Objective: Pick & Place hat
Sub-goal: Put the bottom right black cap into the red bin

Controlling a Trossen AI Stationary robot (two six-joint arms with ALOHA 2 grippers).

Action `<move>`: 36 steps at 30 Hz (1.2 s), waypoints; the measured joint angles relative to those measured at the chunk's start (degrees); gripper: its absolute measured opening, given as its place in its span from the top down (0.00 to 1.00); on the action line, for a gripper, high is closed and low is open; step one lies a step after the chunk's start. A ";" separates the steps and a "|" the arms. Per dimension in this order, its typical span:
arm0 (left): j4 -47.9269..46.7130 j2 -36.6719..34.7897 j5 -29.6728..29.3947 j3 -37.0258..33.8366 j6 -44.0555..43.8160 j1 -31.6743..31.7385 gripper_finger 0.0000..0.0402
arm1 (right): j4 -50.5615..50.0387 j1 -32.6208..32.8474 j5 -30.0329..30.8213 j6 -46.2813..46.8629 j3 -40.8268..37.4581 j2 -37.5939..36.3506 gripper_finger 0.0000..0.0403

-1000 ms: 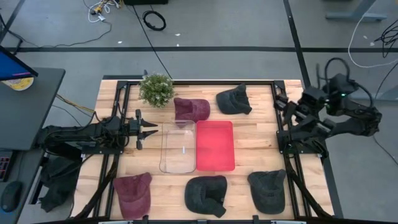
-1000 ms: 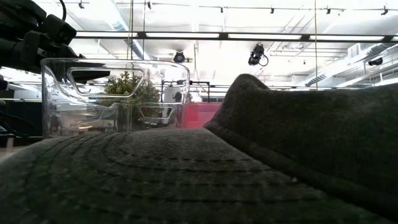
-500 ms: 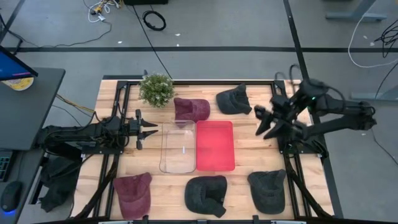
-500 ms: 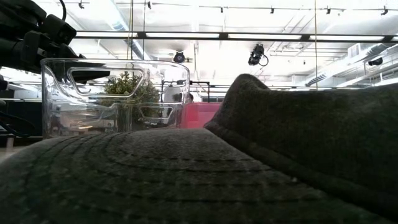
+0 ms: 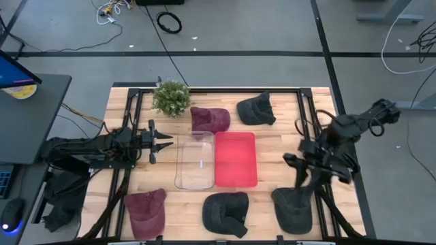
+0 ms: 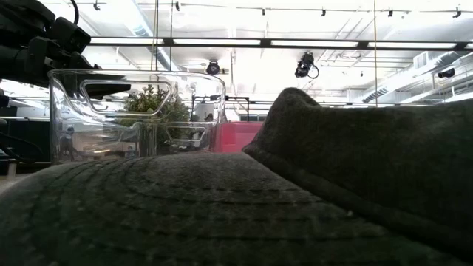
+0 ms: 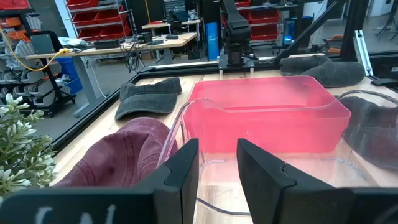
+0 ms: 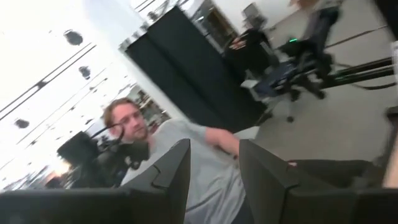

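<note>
Right gripper (image 5: 298,165) hangs well above dark cap (image 5: 294,206) at table's near right corner, fingers spread, nothing between them. Right arm bent down from its mount at right edge, wrist level, pointing out over cap. Cap likely light, soft, floppy: crown would collapse under pinch; stiffer brim or crown seam probably best hold. Clear bin (image 5: 194,162) and red bin (image 5: 236,159) sit mid-table, well apart from cap. Left gripper (image 5: 162,141) waits beside clear bin, fingers parted, empty.
</note>
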 joint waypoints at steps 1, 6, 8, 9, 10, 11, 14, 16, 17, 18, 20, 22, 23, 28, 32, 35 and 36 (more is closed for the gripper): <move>0.01 0.01 -0.01 0.01 0.00 0.00 0.71 | 0.28 1.61 0.69 -0.19 0.00 -0.02 0.65; 0.02 0.01 0.00 0.00 0.00 -0.02 0.71 | -2.02 8.41 6.53 1.03 0.00 -0.02 0.65; 0.02 0.01 -0.02 0.00 0.00 -0.01 0.71 | -4.96 10.75 9.67 2.22 0.00 -0.02 0.65; 0.00 0.00 -0.01 0.00 0.00 -0.02 0.71 | -6.73 11.72 11.27 2.94 0.00 0.00 0.65; 0.02 0.01 -0.01 0.00 0.00 -0.02 0.71 | -8.86 12.61 12.93 3.80 0.00 0.00 0.65; 0.01 0.01 -0.02 0.00 0.00 -0.02 0.71 | -11.37 13.41 14.72 4.96 0.00 0.00 0.65; 0.02 0.01 0.00 0.02 0.00 -0.02 0.71 | -20.39 15.59 20.11 9.12 0.00 0.32 0.65; 0.00 0.01 0.00 0.00 0.00 0.00 0.71 | -26.48 16.83 22.94 12.04 0.00 0.89 0.65; 0.00 -0.01 -0.02 0.00 0.00 0.00 0.71 | -29.58 17.33 24.11 12.91 0.00 1.34 0.65; 0.02 0.01 0.00 0.02 0.00 0.00 0.71 | -32.61 17.81 24.93 14.05 0.00 1.99 0.65; 0.00 0.01 -0.01 0.01 -0.01 -0.01 0.71 | -38.34 18.80 25.20 15.82 0.00 3.68 0.65; 0.02 0.01 0.00 0.01 0.00 -0.02 0.71 | -42.80 19.64 25.29 16.68 0.00 5.80 0.65; 0.01 0.00 -0.02 0.01 -0.01 0.00 0.71 | -44.55 20.06 25.31 16.58 0.00 6.97 0.65; 0.00 0.01 0.00 0.00 0.00 0.00 0.71 | -48.45 22.04 25.09 11.81 0.00 13.62 0.65; 0.02 0.00 -0.02 0.00 0.00 -0.02 0.71 | -48.46 23.47 23.05 9.12 0.00 18.88 0.65; 0.01 0.01 -0.01 0.01 0.00 0.00 0.71 | -48.51 24.44 21.20 5.13 0.00 22.26 0.65; 0.00 0.01 -0.02 0.02 0.00 0.00 0.71 | -48.51 24.81 20.74 3.85 0.00 23.29 0.65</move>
